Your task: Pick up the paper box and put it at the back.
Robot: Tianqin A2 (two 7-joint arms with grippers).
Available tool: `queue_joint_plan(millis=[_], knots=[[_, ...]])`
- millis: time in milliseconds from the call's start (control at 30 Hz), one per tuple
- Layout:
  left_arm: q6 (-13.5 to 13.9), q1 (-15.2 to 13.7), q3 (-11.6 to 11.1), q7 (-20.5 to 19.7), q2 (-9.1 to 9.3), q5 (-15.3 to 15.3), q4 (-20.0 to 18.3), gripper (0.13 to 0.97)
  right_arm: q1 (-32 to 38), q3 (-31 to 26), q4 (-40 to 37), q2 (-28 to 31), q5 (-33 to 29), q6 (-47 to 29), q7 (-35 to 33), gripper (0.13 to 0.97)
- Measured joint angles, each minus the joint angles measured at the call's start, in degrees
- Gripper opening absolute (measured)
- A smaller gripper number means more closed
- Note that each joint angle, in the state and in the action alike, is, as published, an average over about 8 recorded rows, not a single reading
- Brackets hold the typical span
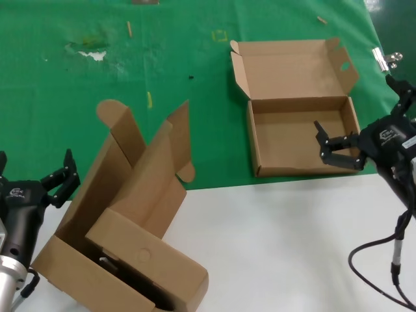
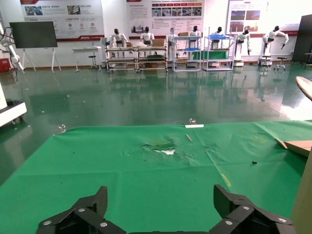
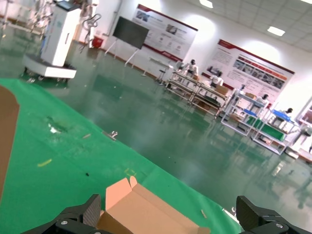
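Note:
The paper box (image 1: 300,133) lies open on the green cloth (image 1: 162,65) at the right, its lid folded back toward the far side and its front wall near the cloth's edge. My right gripper (image 1: 322,144) hovers over the right front part of its tray, open and empty. In the right wrist view the box's lid (image 3: 141,212) shows between the spread fingers of the right gripper (image 3: 168,214). My left gripper (image 1: 60,174) is open and empty at the far left, beside the nested boxes. The left wrist view shows the left gripper (image 2: 161,204) with cloth ahead of it.
Nested brown boxes with tall flaps (image 1: 130,221) stand at the front left, across the edge of the white tabletop (image 1: 292,247). Stains and scraps (image 1: 91,52) mark the cloth at the back left. A metal clip (image 1: 387,60) sits at the far right edge. A cable (image 1: 390,260) hangs from the right arm.

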Motion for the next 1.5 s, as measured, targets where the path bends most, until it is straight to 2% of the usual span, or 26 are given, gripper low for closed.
queue_joint_plan(millis=[33,300,433,700,1167,1500], knots=[[0.00,0.00,0.00,0.00,0.00,0.00,0.00,0.692,0.03,-0.25,-0.34,-0.14,0.71,0.49,-0.24,0.966],[0.00,0.00,0.00,0.01,0.00,0.00,0.00,0.849,0.25,-2.26,-3.12,-1.26,6.51,4.51,-2.24,0.966],[0.00,0.00,0.00,0.01,0.00,0.00,0.00,0.849,0.36,-3.29,-4.54,-1.83,9.46,6.55,-3.25,0.966],[0.00,0.00,0.00,0.00,0.00,-0.01,0.00,0.940,0.59,-5.31,-7.32,-2.95,15.26,10.56,-5.25,0.966],[0.00,0.00,0.00,-0.01,0.00,-0.01,0.00,0.966,0.96,-8.67,-11.96,-4.82,24.87,17.23,-8.56,0.966],[0.00,0.00,0.00,0.00,0.00,-0.01,0.00,0.966,1.00,-9.09,-12.54,-5.05,26.08,18.07,-8.97,0.966]])
